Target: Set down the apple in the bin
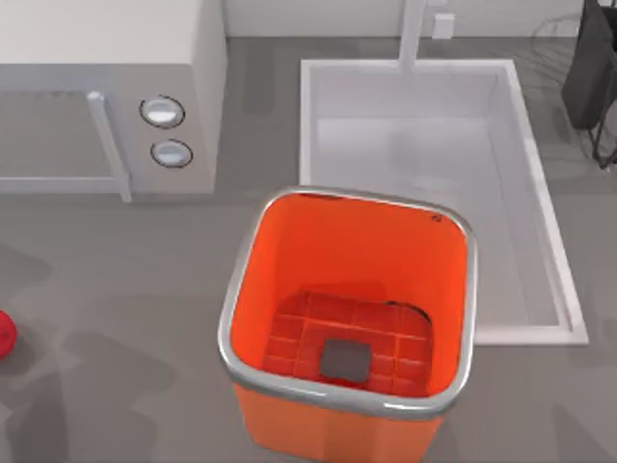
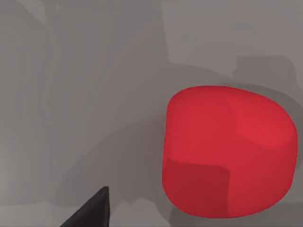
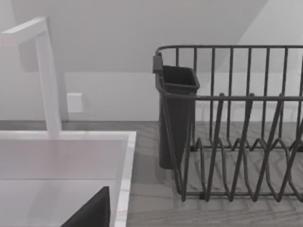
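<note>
Bin (image 1: 439, 280) glossy orange plastic, shiny metal rim; apple (image 2: 227, 151) matt.

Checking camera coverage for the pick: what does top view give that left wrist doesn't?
Top view alone: the bin at table centre, the sink behind it, the microwave at far left, and the apple's place, on the table at the left edge.
Left wrist alone: one dark fingertip of the left gripper, near the apple.
Both: the apple, lying on the grey table.

Readable text: we find none.
Microwave (image 1: 106, 92): we read no brand or numbers on its front or its two dials.
Bin (image 1: 289, 424): its orange walls carry no label.
Apple (image 2: 227, 151): plain red, no sticker.
Dish rack (image 3: 236, 132): no markings.
</note>
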Action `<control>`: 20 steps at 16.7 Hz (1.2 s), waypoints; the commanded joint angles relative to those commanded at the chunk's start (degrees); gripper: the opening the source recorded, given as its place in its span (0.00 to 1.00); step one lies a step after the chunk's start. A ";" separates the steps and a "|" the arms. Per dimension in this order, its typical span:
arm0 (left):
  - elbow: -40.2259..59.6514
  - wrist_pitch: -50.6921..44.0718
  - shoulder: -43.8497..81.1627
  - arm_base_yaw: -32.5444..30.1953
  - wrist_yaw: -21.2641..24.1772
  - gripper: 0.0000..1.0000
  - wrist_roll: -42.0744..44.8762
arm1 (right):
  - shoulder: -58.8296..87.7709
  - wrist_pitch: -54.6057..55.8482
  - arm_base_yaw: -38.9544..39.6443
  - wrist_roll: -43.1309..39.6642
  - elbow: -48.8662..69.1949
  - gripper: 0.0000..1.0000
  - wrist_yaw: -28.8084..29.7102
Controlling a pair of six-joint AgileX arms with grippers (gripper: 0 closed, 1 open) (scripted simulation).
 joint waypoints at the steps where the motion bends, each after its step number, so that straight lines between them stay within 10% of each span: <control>1: 0.00 0.00 0.00 0.00 0.00 1.00 0.00 | 0.00 0.00 0.00 0.00 0.00 1.00 0.00; 17: -5.14 20.64 13.02 -6.41 -1.60 1.00 -6.44 | 0.00 0.00 0.00 0.00 0.00 1.00 0.00; 20: -5.14 20.64 13.02 -6.41 -1.60 0.77 -6.44 | 0.00 0.00 0.00 0.00 0.00 1.00 0.00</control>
